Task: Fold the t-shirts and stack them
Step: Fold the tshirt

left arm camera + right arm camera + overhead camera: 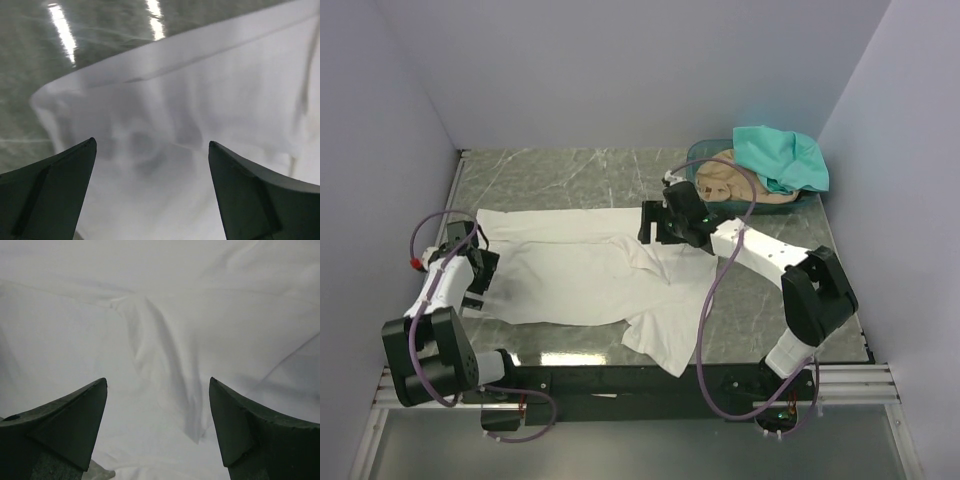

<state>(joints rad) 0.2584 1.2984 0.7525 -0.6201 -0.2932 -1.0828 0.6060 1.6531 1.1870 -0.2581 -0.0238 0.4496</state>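
Left claw [152,145], right claw [157,382] agape over white t-shirt [580,275]; basket [697,150] only overhead.

Overhead view was bright and evenly lit from above; shadows under the arms were soft. The glossy counter [570,175] carried a pale glare patch at its near edge. The white t-shirt [570,270] was nearly washed out, its folds faint.

Left wrist view: two hard glare streaks lay on the blurred counter, and the left pincer [151,141] showed dark and soft-edged.

Right wrist view: contrast was low, with grey fold shadows; the right pincer [157,380] was dark and slightly unsharp.
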